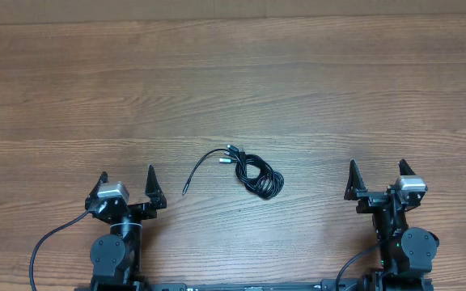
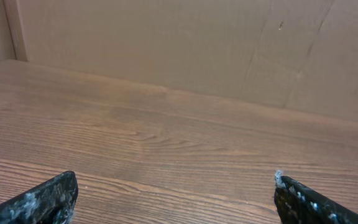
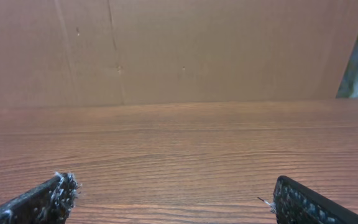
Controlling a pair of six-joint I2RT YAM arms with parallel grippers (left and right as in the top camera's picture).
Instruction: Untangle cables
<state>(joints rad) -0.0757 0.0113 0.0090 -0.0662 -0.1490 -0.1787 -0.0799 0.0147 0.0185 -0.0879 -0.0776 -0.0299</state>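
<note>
The cables (image 1: 253, 171) lie in a small black tangled bundle near the middle of the wooden table (image 1: 233, 81), seen only from overhead. One loose end (image 1: 194, 174) curves out to the left, and small plug tips (image 1: 231, 152) stick out at the top of the bundle. My left gripper (image 1: 127, 177) rests near the front edge, left of the bundle, open and holding nothing. To the bundle's right my right gripper (image 1: 378, 170) stands open as well. Both wrist views show only bare wood between wide-spread fingertips (image 2: 58, 193) (image 3: 58, 193); the cables are out of those views.
A brown cardboard wall (image 2: 185, 43) stands along the table's far edge. Thick black wires (image 1: 51, 242) run from the arm bases at the front edge.
</note>
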